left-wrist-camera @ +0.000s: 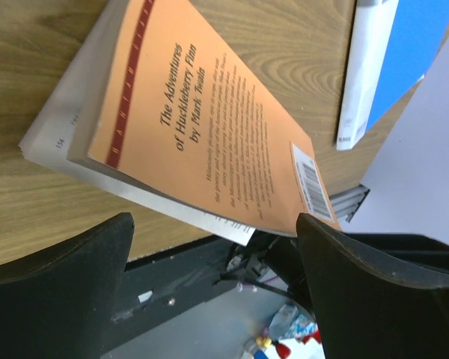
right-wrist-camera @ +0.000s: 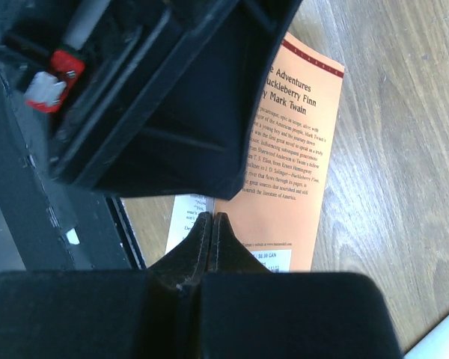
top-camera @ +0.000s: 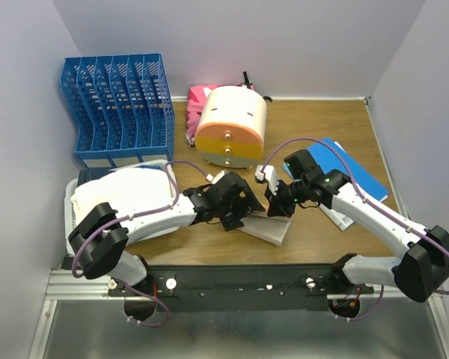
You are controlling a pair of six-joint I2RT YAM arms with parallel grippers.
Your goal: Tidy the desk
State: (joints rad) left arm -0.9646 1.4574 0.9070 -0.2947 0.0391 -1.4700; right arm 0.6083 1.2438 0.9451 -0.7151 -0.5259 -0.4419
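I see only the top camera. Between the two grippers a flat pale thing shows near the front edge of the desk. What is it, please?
Observer: A book, back cover up. The cover is orange and reads "The Adventures of Huckleberry Finn".
Operator: Does the left gripper hold it?
Observer: No. The left gripper is wide open, and the book is not pinched in it.
Operator: And the right one?
Observer: The right gripper is shut on the book, its tips together on the edge at the barcode end.
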